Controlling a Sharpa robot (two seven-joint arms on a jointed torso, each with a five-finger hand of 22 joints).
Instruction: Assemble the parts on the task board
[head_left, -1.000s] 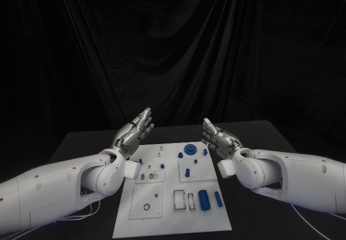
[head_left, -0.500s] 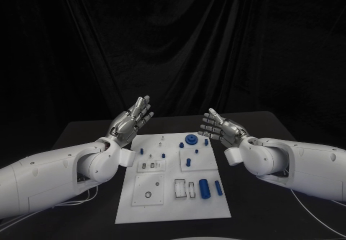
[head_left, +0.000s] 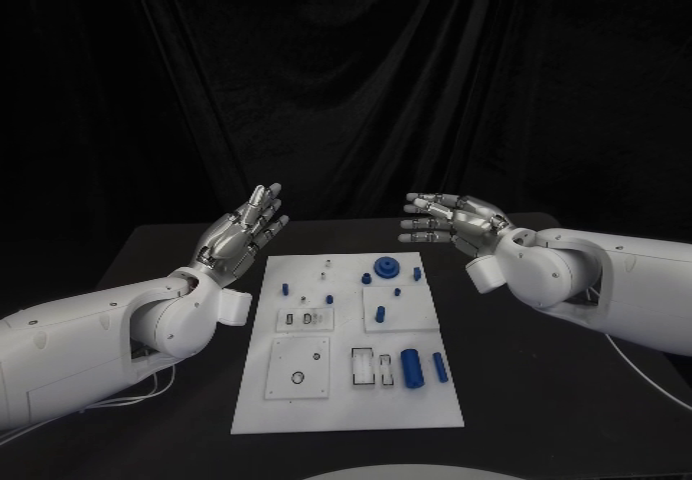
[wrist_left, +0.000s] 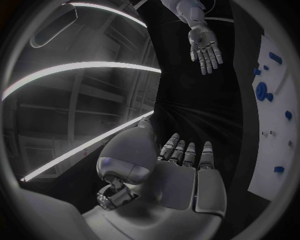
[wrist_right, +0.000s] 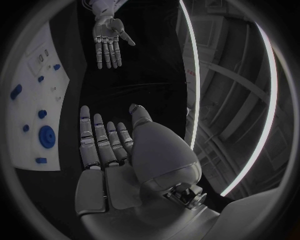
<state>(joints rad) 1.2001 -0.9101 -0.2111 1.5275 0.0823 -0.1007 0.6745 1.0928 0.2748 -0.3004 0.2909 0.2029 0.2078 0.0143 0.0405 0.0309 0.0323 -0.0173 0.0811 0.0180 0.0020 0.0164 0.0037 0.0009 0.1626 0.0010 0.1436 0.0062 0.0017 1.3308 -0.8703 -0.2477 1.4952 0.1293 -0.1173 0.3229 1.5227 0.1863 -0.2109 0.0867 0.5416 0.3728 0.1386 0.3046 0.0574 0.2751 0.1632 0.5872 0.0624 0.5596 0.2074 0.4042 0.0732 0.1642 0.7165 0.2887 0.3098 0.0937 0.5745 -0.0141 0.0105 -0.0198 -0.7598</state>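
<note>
The task board (head_left: 351, 345) lies flat in the middle of the black table (head_left: 577, 400), between the two arms and below both hands. Its blue parts are spread over it: a round gear-like part (head_left: 385, 268) sits at the far end, nearer the right hand than the left, small pegs (head_left: 329, 299) stand around the board's middle, and two cylinders (head_left: 411, 366) lie side by side at the near end, well behind both hands and close to the robot. None of the parts is being touched, so the assembly looks not yet begun.

The left hand (head_left: 244, 234) is raised above the far left corner of the board, fingers straight and apart, holding nothing. The right hand (head_left: 459, 222) hangs above the far right corner, palm turned toward the left hand, fingers spread and empty. In the wrist views each palm faces the other across the dark gap, with the board off to one side.

Both hands seem held high and clear so the board stays unobstructed to the head camera before a part is chosen. The gear-like part is the closest reach for the right hand.
</note>
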